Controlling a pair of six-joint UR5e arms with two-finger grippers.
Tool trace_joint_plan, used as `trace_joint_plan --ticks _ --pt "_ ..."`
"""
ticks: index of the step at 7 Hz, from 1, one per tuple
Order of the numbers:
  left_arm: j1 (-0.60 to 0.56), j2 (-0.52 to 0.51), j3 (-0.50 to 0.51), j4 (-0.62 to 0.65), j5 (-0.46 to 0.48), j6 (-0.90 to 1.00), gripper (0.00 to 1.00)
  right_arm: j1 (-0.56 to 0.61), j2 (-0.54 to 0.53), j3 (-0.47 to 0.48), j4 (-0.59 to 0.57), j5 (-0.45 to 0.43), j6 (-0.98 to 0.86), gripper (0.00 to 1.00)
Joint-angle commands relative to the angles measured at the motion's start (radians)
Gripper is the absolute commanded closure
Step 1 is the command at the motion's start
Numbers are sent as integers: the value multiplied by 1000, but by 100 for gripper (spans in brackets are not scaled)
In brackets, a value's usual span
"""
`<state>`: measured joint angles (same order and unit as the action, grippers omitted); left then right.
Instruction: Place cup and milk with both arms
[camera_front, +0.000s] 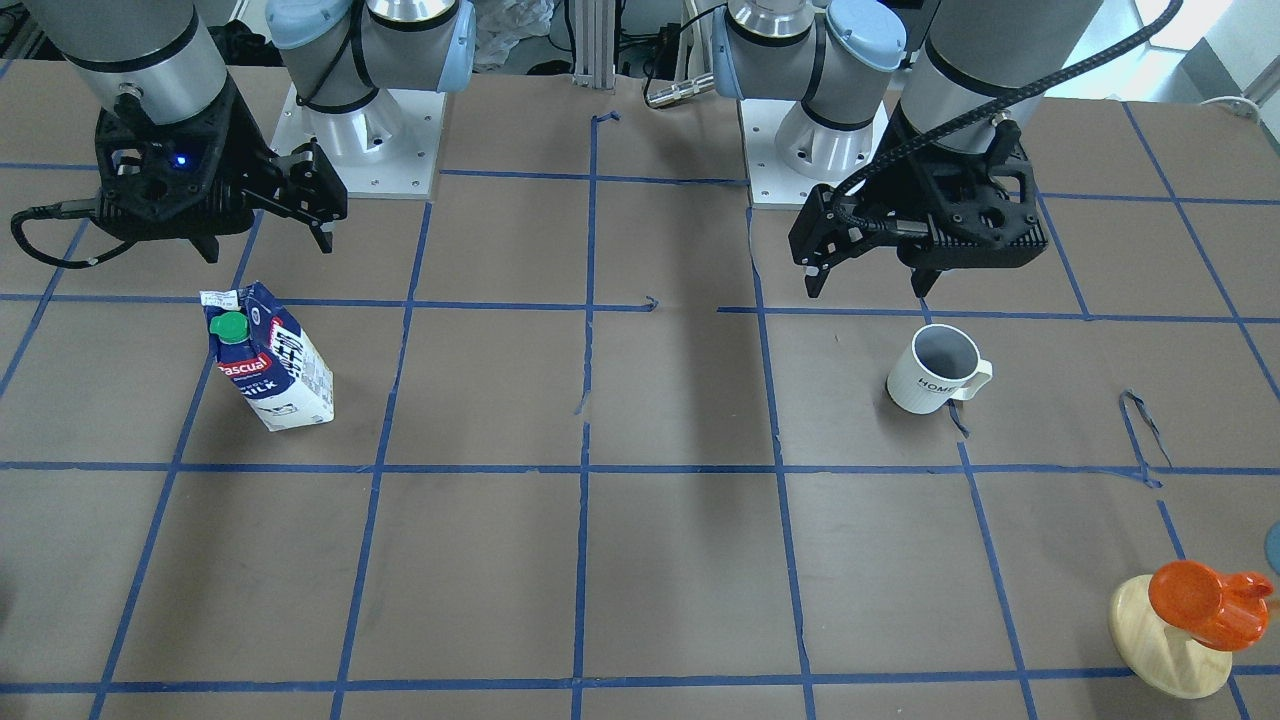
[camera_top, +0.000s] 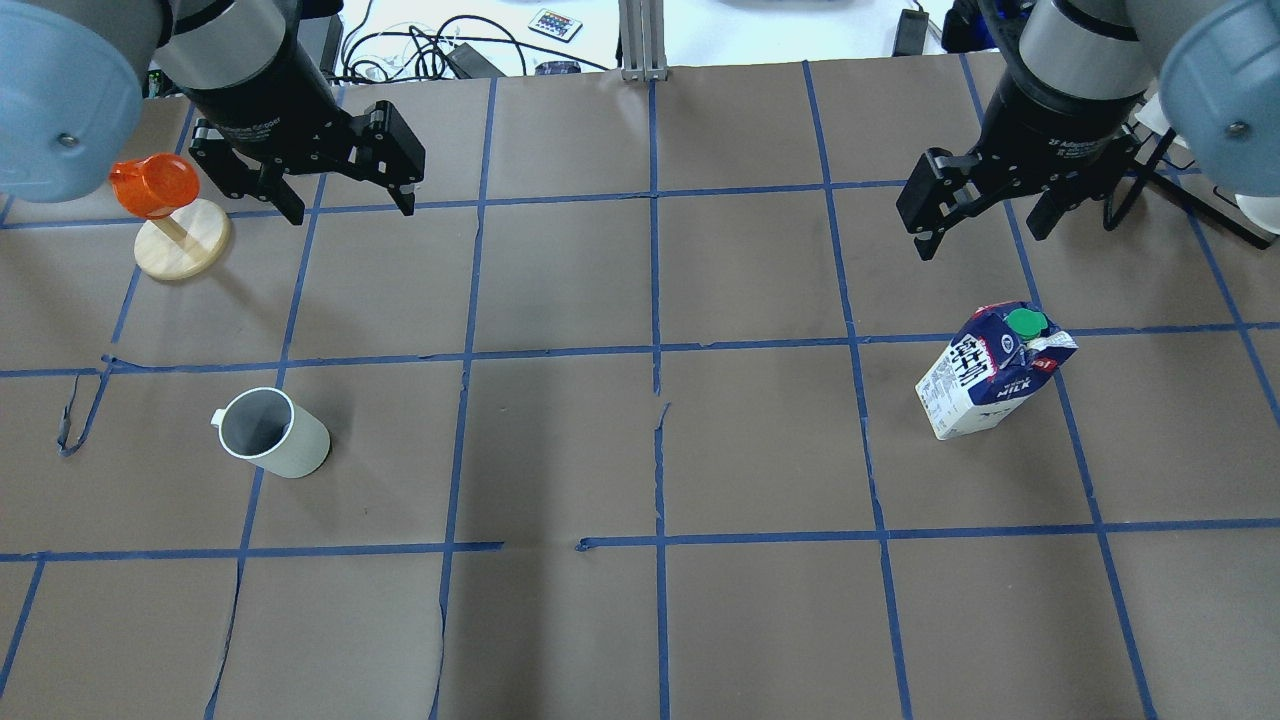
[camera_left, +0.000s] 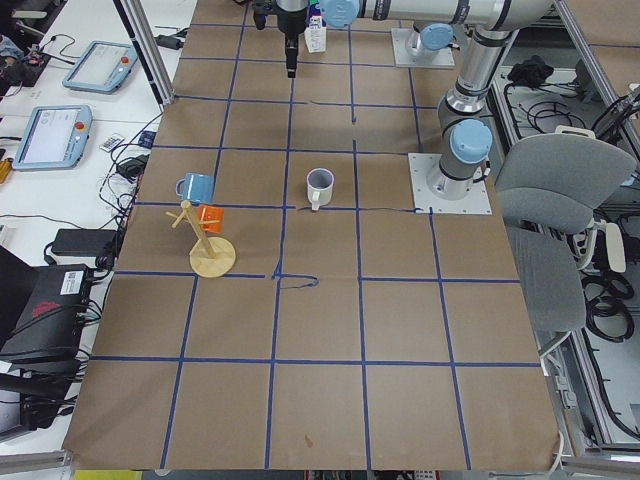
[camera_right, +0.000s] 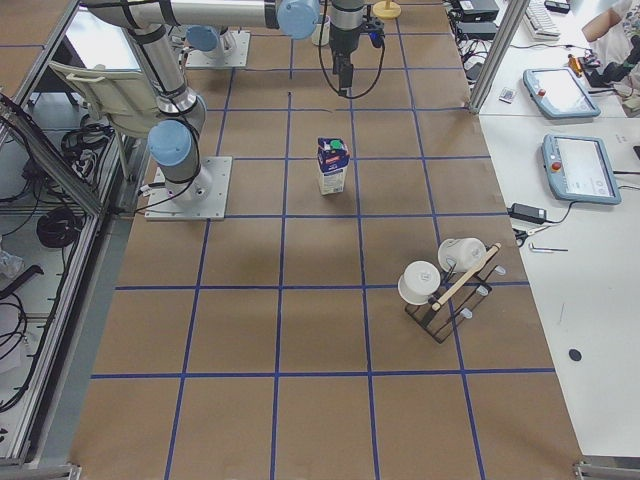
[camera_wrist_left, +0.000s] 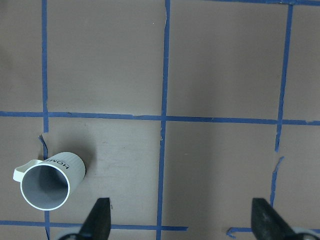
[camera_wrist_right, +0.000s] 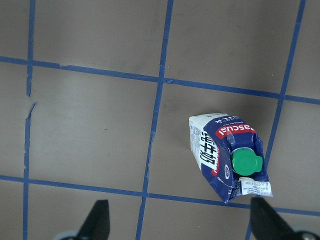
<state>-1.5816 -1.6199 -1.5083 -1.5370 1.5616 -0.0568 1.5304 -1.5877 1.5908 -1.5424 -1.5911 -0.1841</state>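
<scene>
Ceramic, we judge, makes the cup (camera_top: 270, 432) stiff, smooth and chippable; it stands upright toward the worktop's (camera_top: 650, 620) left end, best taken across its wall, away from the handle. The milk (camera_top: 990, 370) stands upright toward the right end; its carton may dent, so we would grip the flat sides below the gable. The left gripper (camera_top: 352, 210) and right gripper (camera_top: 983, 238) hover with jaws spread, holding nothing. Brown paper with blue tape lines covers the top, torn in spots; an orange mug (camera_top: 152, 185) hangs on a wooden mug tree at the far left corner.

even, bright overhead light; soft shadows beside the cup (camera_front: 936, 370) and milk (camera_front: 268, 358); frames sharp.
</scene>
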Motion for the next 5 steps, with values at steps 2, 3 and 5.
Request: trace_joint_plan --ticks 2,3,5 --pt "0 0 -1 0 0 0 0 -1 0 0 -1 -1 -1 0" --pt "0 0 -1 0 0 0 0 0 0 0 -7 -1 0 0" --pt "0 0 -3 0 9 0 0 -3 0 0 -12 -1 -1 3"
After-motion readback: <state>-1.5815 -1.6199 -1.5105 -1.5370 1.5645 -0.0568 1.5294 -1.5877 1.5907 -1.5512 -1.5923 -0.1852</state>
